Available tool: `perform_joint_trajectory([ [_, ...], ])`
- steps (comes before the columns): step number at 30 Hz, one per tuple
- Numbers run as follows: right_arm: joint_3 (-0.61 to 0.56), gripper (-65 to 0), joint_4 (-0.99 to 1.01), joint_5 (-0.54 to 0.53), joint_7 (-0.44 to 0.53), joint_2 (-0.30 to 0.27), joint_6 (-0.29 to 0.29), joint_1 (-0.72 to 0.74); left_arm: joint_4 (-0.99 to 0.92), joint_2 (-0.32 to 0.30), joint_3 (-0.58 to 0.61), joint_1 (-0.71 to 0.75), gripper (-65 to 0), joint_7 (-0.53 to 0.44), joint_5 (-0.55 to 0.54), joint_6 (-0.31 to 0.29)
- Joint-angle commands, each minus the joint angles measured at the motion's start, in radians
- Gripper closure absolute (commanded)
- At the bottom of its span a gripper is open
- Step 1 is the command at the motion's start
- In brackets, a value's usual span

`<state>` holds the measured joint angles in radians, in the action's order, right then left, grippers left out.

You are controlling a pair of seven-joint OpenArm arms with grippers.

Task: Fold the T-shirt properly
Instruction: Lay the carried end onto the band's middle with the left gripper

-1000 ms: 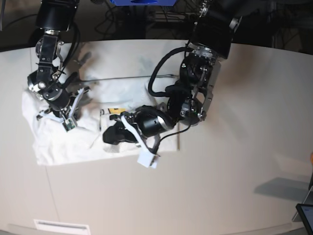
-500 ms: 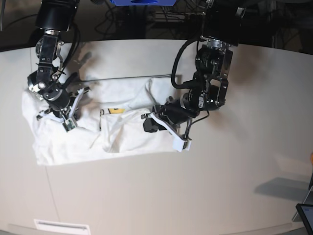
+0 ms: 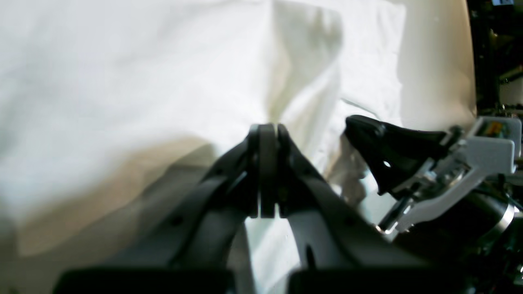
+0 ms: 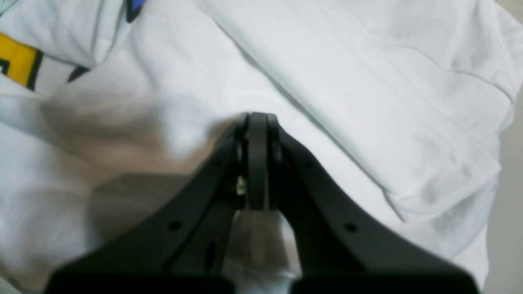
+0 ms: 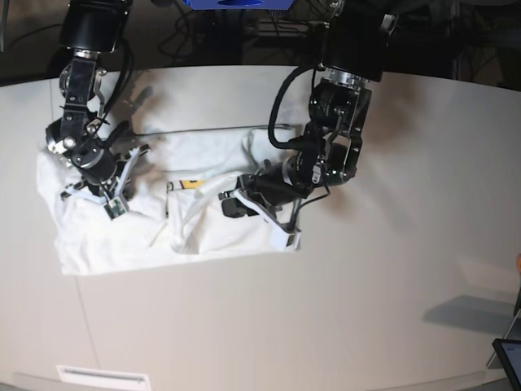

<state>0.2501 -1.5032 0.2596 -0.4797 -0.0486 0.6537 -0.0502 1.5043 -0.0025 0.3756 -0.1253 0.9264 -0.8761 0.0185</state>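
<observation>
T-shirt [image 5: 163, 204]: lies crumpled on the white table [image 5: 391, 269], yellow print patch [image 5: 190, 184] exposed near its centre. Left gripper [image 5: 232, 204]: jaws fully closed, nothing held, over shirt's right half. Right gripper [image 5: 98, 191]: jaws fully closed, pressed on shirt's left part; whether cloth is pinched: can't tell.

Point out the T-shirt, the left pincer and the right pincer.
T-shirt [image 5: 114, 244]: base view, plain lower-left cloth.
Left pincer [image 3: 267, 134]: left wrist view, shut fingertips over the cloth.
Right pincer [image 4: 257, 122]: right wrist view, shut fingertips on the cloth.
</observation>
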Motion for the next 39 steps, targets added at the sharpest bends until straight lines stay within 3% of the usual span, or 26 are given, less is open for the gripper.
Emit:
perform_joint_trajectory([
  [1, -0.004, -1.6, 0.005, 0.034, -0.084, -0.001, 0.018, -0.009, 0.015, 0.009, 0.021, -0.024, 0.0, -0.013, -0.021, -0.015],
  [12, -0.002, -1.6, 0.006, 0.034, -0.084, -0.001, 0.018, -0.009, 0.057, 0.060, 0.058, -0.030, 0.0, -0.013, -0.053, -0.015],
  [20, -0.002, -1.6, 0.008, 0.034, -0.084, -0.003, 0.018, -0.009, 0.180, -0.027, 0.056, -0.046, -0.8, -0.013, -0.185, -0.002],
  [22, -0.002, -1.6, 0.010, 0.034, -0.084, -0.004, 0.018, -0.009, 0.195, -0.037, 0.058, -0.032, -6.6, -0.013, -0.186, 0.054],
  [25, -0.002, -1.6, 0.010, 0.034, -0.084, -0.004, 0.018, -0.009, 0.227, -0.055, 0.056, 0.006, -25.9, -0.016, -0.185, 0.159],
  [27, -0.002, -1.6, 0.010, 0.034, -0.084, -0.003, 0.018, -0.009, 0.252, -0.061, 0.056, 0.019, -33.3, -0.016, -0.185, 0.182],
  [33, -0.002, -1.6, 0.010, 0.034, -0.084, -0.001, 0.018, -0.010, 0.252, -0.070, 0.059, 0.031, -34.9, -0.014, -0.185, 0.248],
  [39, -0.002, -1.6, 0.005, 0.034, -0.084, -0.001, 0.018, -0.020, 0.227, -0.070, 0.059, 0.032, -34.6, -0.014, -0.185, 0.269],
])
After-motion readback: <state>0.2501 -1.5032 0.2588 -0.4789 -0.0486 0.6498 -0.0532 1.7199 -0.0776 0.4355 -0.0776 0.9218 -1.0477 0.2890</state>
